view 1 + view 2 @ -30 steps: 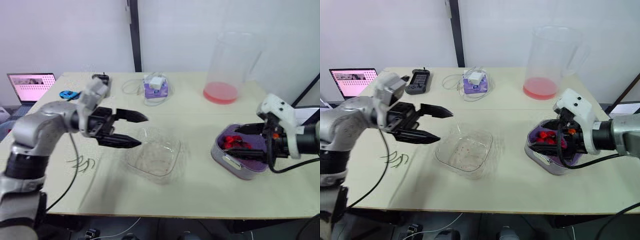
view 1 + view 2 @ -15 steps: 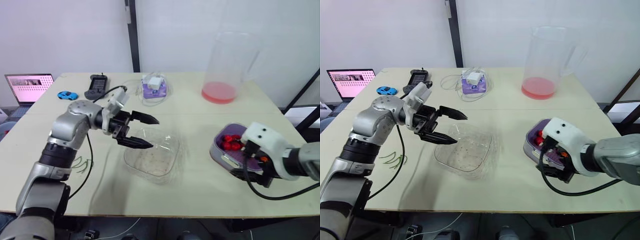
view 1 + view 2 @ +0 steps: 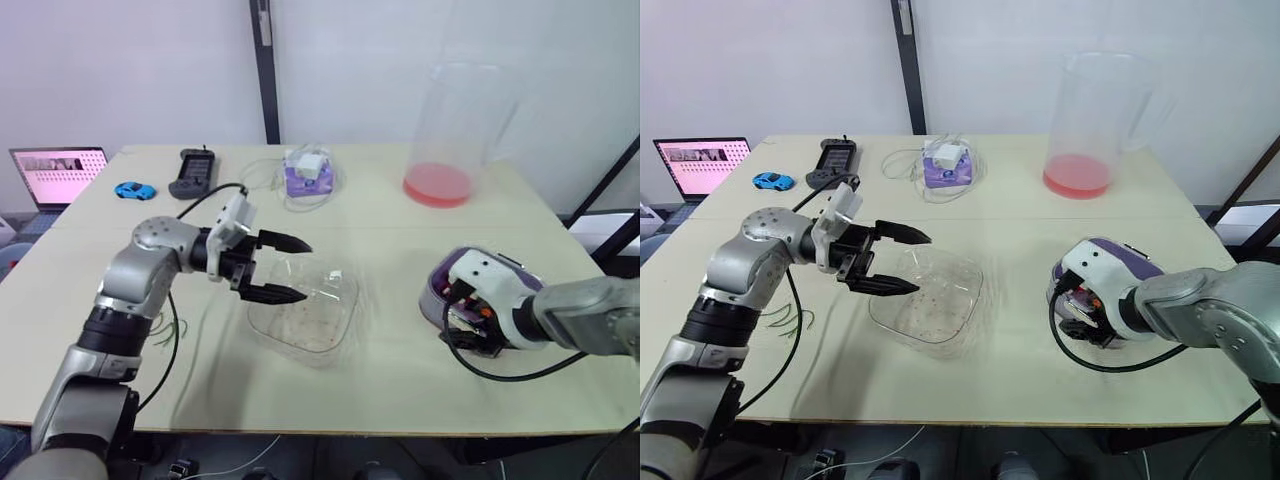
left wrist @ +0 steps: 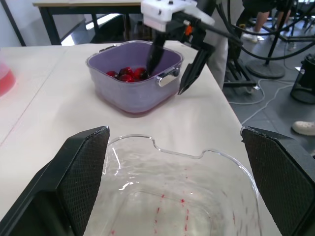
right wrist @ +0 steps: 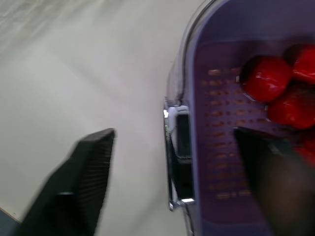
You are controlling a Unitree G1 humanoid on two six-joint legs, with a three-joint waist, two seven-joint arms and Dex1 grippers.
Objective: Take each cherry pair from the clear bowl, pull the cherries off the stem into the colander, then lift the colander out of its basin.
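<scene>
Left-centre of the head view: the left pincer (image 3: 285, 270) is spread wide and holding nothing, hovering over the far-left rim of the clear square plastic bowl (image 3: 310, 325). That bowl looks empty, just red juice specks on the bottom. A few thin green stems (image 3: 792, 318) lie on the beige surface (image 3: 400, 390) at lower left. So I'd say the pulling part is done and we're getting set for the lift.

Right side of the frame: the purple perforated colander (image 5: 216, 147) sits nested in its clear basin (image 4: 125, 96), with the red cherries (image 4: 127, 73) piled at one end. The right pincer (image 4: 166, 76) is spread too. It straddles the wall right at the shiny metal handle (image 5: 179, 147), one finger inside, one outside, nothing pinched yet.

How I'd do it: close on the colander's own wall, not the basin's rim as well (they sit tight together, so grabbing both is the easy mistake). I can't tell which of the two the handle belongs to, so I wouldn't trust it blindly. Then go straight up, slow and level, since it's a one-sided grip and the cherries could roll. If the basin comes along, the free left pincer could pin it down.
</scene>
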